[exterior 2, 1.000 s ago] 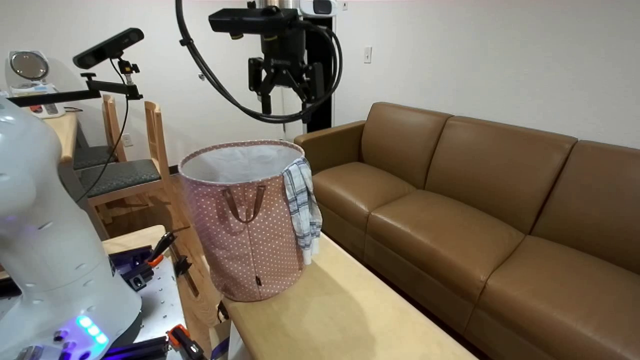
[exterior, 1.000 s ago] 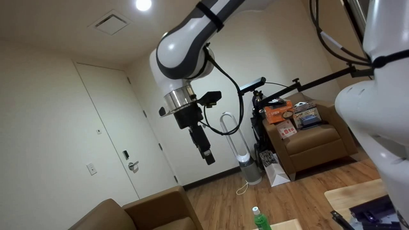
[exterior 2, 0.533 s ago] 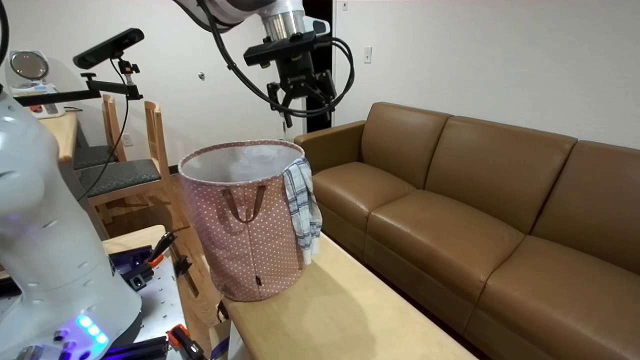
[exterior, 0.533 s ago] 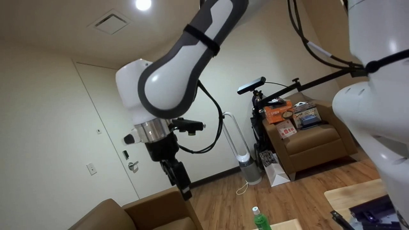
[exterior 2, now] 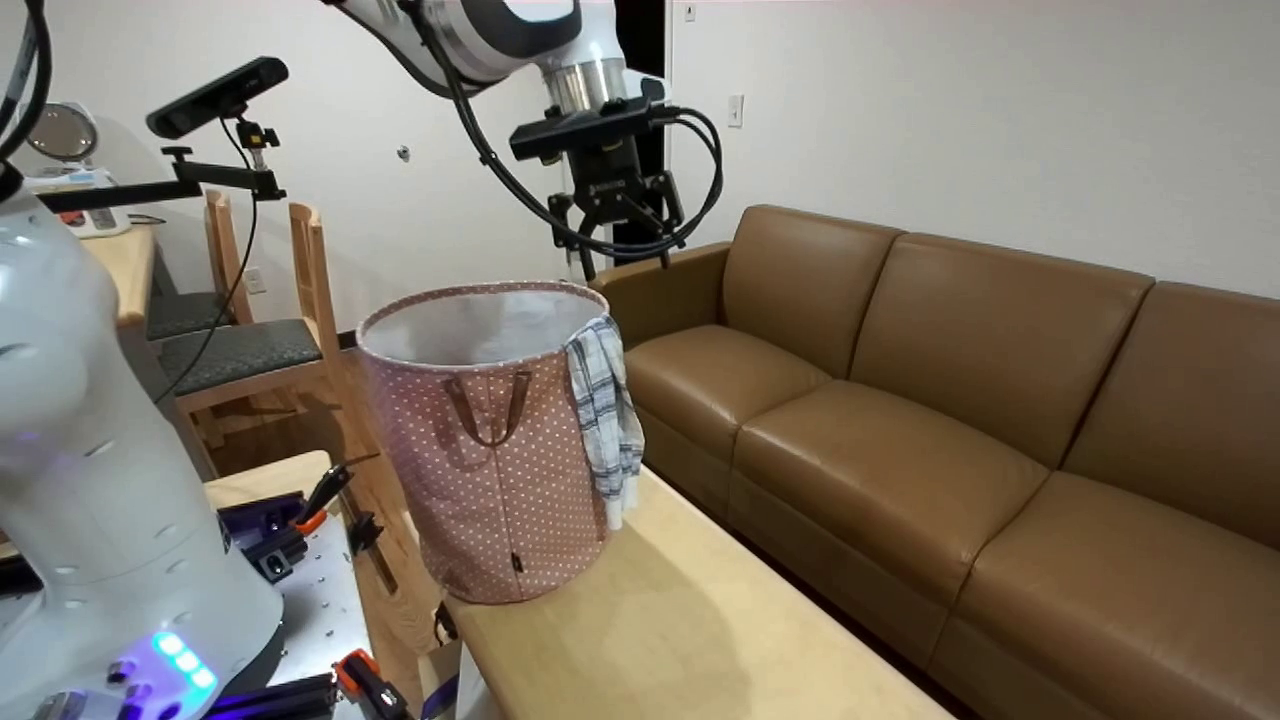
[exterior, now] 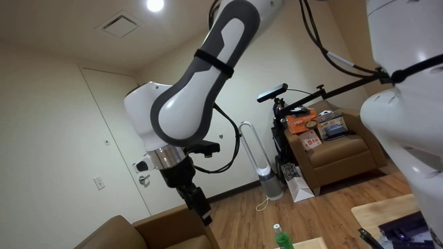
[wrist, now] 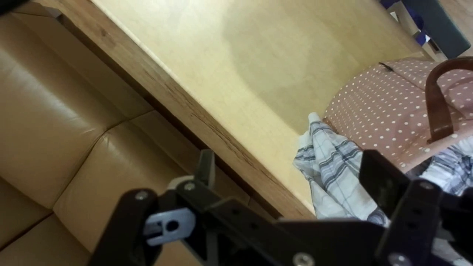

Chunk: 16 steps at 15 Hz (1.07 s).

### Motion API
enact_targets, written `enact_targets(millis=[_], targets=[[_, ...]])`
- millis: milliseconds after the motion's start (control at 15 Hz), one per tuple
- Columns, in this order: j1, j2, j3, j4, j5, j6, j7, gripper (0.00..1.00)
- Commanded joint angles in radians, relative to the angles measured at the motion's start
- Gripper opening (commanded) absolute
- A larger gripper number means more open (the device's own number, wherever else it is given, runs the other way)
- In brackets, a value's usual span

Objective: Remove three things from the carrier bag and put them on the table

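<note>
The carrier bag [exterior 2: 500, 470] is a tall pink polka-dot fabric bag with brown handles. It stands upright at one end of the pale wooden table [exterior 2: 680, 620]. A plaid shirt-like cloth [exterior 2: 600, 400] hangs over its rim, and the wrist view also shows plaid fabric [wrist: 452, 166] within the mouth. What else lies inside is hidden. My gripper [exterior 2: 627, 262] hovers above the rim on the cloth's side, slightly tilted, fingers wide apart. In the wrist view the hanging cloth [wrist: 332, 173] appears below the gap of the open gripper [wrist: 292, 168], with nothing gripped.
A brown leather sofa [exterior 2: 900, 400] runs along the table's far side. Close by the robot base are clamps and tools [exterior 2: 290, 530]. A green bottle [exterior: 283, 240] stands by a wooden table corner in an exterior view. A camera on a bracket [exterior 2: 215, 97] juts out behind the bag.
The arm has swung towards the sofa side and come lower, and the gripper has tilted a little. Its fingers have stayed open. Bag and cloth have not moved.
</note>
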Motion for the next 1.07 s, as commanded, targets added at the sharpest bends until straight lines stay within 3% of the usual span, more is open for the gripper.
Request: enact_targets(millis=[0,467,667,733,1000], targets=[[0.030,0.048,0.077,0.003,-0.090,0.004,-0.010,1.00],[0.123,0.164,0.208,-0.014,-0.201,0.012,-0.059,1.00],[0.135,0.203,0.231,-0.020,-0.285,-0.013,-0.095,1.00],[0.130,0.187,0.229,-0.018,-0.234,-0.004,-0.049,1.00],[0.135,0.204,0.235,-0.020,-0.270,0.021,-0.075,1.00]])
